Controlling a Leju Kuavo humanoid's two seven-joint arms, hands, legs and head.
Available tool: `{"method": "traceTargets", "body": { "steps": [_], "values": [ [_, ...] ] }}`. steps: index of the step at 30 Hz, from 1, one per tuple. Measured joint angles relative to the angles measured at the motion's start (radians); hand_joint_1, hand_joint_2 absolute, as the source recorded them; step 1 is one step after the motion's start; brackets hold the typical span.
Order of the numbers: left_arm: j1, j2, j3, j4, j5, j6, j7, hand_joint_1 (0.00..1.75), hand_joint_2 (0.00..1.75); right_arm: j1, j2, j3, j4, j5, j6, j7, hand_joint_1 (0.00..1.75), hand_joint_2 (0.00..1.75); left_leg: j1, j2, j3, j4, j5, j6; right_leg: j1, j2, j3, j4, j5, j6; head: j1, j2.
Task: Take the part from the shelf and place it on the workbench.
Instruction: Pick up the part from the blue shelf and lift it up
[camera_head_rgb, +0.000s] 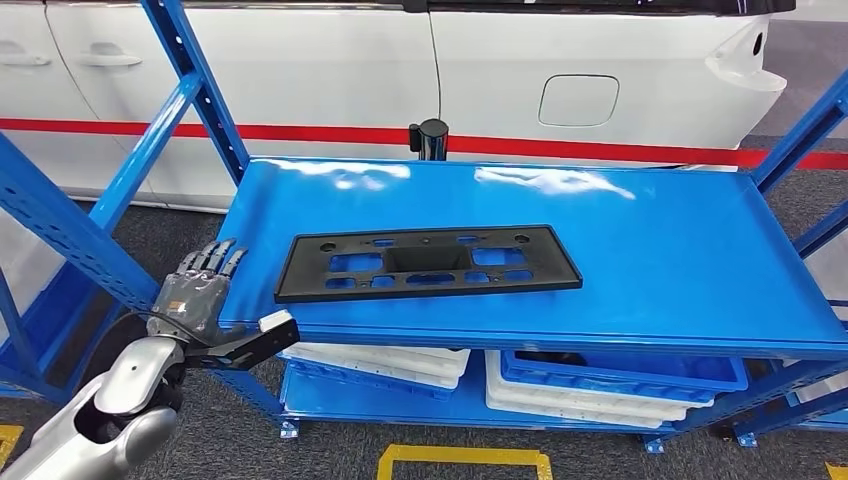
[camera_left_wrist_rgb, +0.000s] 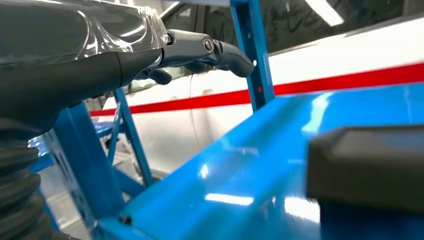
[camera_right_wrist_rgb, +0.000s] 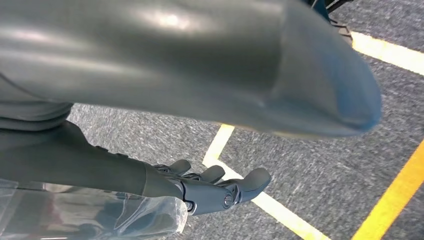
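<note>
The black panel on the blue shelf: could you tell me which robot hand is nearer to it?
Left. The left robot hand is raised at the shelf's left front corner, beside the black panel. The right robot hand hangs over the floor.

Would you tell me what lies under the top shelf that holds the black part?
Under the top shelf, on the lower level, lie stacked white trays and a blue bin on more white trays. The shelf covers everything farther back.
</note>
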Motion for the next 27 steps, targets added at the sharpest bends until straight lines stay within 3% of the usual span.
{"method": "traceTargets", "body": {
  "steps": [2,4,5,6,8,10,14,16,18,19,20,21,24,25,27],
  "values": [
    [-0.009,0.0,-0.005,0.013,-0.008,0.0,-0.014,0.0,1.75,-0.001,0.0,0.002,0.0,0.004,0.003,0.002,0.0,0.0,-0.003,0.002,0.001,-0.002,0.001,0.01,0.004,-0.001,-0.067,0.142,-0.068,-0.001,0.003,0.0],
    [-0.018,-0.002,-0.017,0.034,-0.022,0.0,-0.032,0.0,1.75,-0.001,0.0,0.006,0.0,0.009,0.007,0.004,0.0,0.0,-0.006,0.004,0.001,-0.002,0.001,0.013,0.007,-0.001,-0.119,0.243,-0.098,-0.002,0.004,0.0],
    [-0.026,-0.005,-0.024,0.046,-0.03,0.0,-0.042,0.0,1.75,-0.002,0.0,0.008,0.0,0.012,0.009,0.005,0.0,0.0,-0.006,0.004,0.001,-0.002,0.0,0.013,0.007,-0.001,-0.117,0.237,-0.085,-0.003,0.005,0.0],
    [-0.037,-0.009,-0.032,0.059,-0.035,0.0,-0.052,0.0,1.75,-0.003,0.0,0.01,0.0,0.015,0.012,0.005,0.0,0.0,-0.005,0.004,0.002,-0.002,0.0,0.013,0.006,-0.001,-0.096,0.192,-0.057,-0.003,0.005,0.0],
    [-0.062,-0.022,-0.05,0.084,-0.047,0.0,-0.071,0.0,1.75,-0.008,0.001,0.014,0.0,0.02,0.017,0.005,0.0,0.0,-0.006,0.002,0.003,0.0,-0.003,0.008,0.006,-0.001,-0.021,0.043,0.004,-0.004,0.006,0.0],
    [-0.089,-0.036,-0.069,0.11,-0.055,0.0,-0.088,0.0,1.75,-0.016,0.003,0.02,0.0,0.022,0.021,0.007,0.0,0.0,-0.01,0.001,0.002,0.002,-0.005,-0.003,0.008,0.001,0.02,-0.042,0.029,-0.009,0.005,0.0],
    [-0.134,-0.068,-0.105,0.152,-0.062,0.001,-0.108,0.0,1.75,-0.021,0.006,0.026,0.0,0.022,0.025,0.015,0.0,0.0,-0.002,0.004,-0.007,0.014,-0.018,-0.026,0.014,0.005,0.018,-0.051,0.035,-0.034,0.003,0.0],
    [-0.151,-0.081,-0.121,0.171,-0.064,0.002,-0.112,0.0,1.75,-0.022,0.009,0.027,0.0,0.022,0.025,0.016,0.0,0.0,0.0,0.006,-0.052,0.11,-0.071,-0.029,0.013,0.006,0.018,-0.053,0.037,-0.044,0.001,0.0],
    [-0.163,-0.094,-0.139,0.19,-0.065,0.005,-0.117,0.0,1.75,-0.023,0.01,0.027,0.0,0.021,0.025,0.017,0.0,0.0,-0.002,0.006,-0.126,0.261,-0.131,-0.031,0.016,0.006,0.018,-0.053,0.036,-0.049,-0.001,0.0],
    [-0.166,-0.1,-0.148,0.199,-0.066,0.007,-0.118,0.0,1.75,-0.022,0.011,0.027,0.0,0.021,0.025,0.017,0.0,0.0,-0.003,0.006,-0.151,0.309,-0.14,-0.031,0.017,0.006,0.019,-0.052,0.035,-0.05,-0.001,0.0],
    [-0.17,-0.106,-0.156,0.205,-0.066,0.009,-0.12,0.0,1.75,-0.022,0.011,0.027,0.0,0.021,0.025,0.017,0.0,0.0,-0.004,0.006,-0.159,0.316,-0.13,-0.03,0.017,0.006,0.021,-0.052,0.034,-0.05,-0.002,0.0],
    [-0.175,-0.112,-0.163,0.21,-0.067,0.01,-0.121,0.0,1.75,-0.022,0.011,0.027,0.0,0.021,0.025,0.018,0.0,0.0,-0.005,0.006,-0.144,0.279,-0.102,-0.028,0.018,0.007,0.024,-0.052,0.032,-0.05,-0.002,0.0],
    [-0.193,-0.129,-0.183,0.22,-0.07,0.013,-0.131,0.0,1.75,-0.023,0.014,0.028,0.0,0.023,0.025,0.018,0.0,0.0,-0.01,0.006,-0.048,0.063,-0.006,-0.012,0.02,0.009,0.03,-0.052,0.027,-0.043,-0.002,0.0],
    [-0.199,-0.136,-0.19,0.222,-0.071,0.016,-0.137,0.0,1.75,-0.024,0.015,0.028,0.0,0.025,0.026,0.019,0.0,0.0,-0.015,0.006,-0.031,0.024,0.005,-0.008,0.021,0.009,0.03,-0.051,0.026,-0.038,-0.002,0.0],
    [-0.208,-0.151,-0.203,0.229,-0.072,0.027,-0.156,0.0,1.75,-0.025,0.017,0.03,0.0,0.032,0.031,0.021,0.0,0.0,-0.022,0.006,-0.025,0.01,0.008,-0.001,0.021,0.01,0.029,-0.053,0.027,-0.027,-0.002,0.0]
  ]
}}
